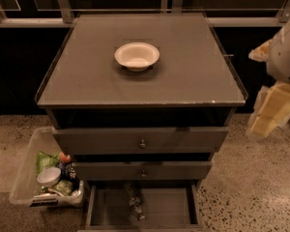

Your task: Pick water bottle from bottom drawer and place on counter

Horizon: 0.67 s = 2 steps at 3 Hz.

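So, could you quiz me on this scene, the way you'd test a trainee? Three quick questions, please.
1. True or false: the water bottle lies in the open bottom drawer.
2. What sits on the counter? A) a white bowl B) a mug C) a packet
3. Fill in: in the picture, the robot's hand hangs in the air off the counter's ____ side.

Key: 1 true; 2 A; 3 right.

A single high camera looks down from the near side onto the counter and bottom drawer. The gripper hangs at the right edge.
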Each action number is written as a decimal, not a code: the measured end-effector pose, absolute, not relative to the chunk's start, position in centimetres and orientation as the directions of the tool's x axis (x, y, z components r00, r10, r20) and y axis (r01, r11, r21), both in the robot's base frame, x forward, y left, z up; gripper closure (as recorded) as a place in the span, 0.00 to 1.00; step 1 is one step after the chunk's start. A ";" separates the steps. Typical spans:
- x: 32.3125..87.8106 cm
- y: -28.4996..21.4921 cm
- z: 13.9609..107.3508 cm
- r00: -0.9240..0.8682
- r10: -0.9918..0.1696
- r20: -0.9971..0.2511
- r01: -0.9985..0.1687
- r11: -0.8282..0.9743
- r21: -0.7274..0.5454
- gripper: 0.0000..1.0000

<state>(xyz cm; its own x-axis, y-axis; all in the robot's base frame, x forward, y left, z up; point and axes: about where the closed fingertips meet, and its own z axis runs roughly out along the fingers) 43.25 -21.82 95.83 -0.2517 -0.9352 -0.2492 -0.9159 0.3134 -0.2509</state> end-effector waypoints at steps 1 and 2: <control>40.2 -20.2 92.4 -0.319 -0.869 -0.378 -0.882 0.418 -0.217 0.00; 37.7 -17.3 86.8 -0.383 -0.767 -0.515 -0.855 0.506 -0.116 0.00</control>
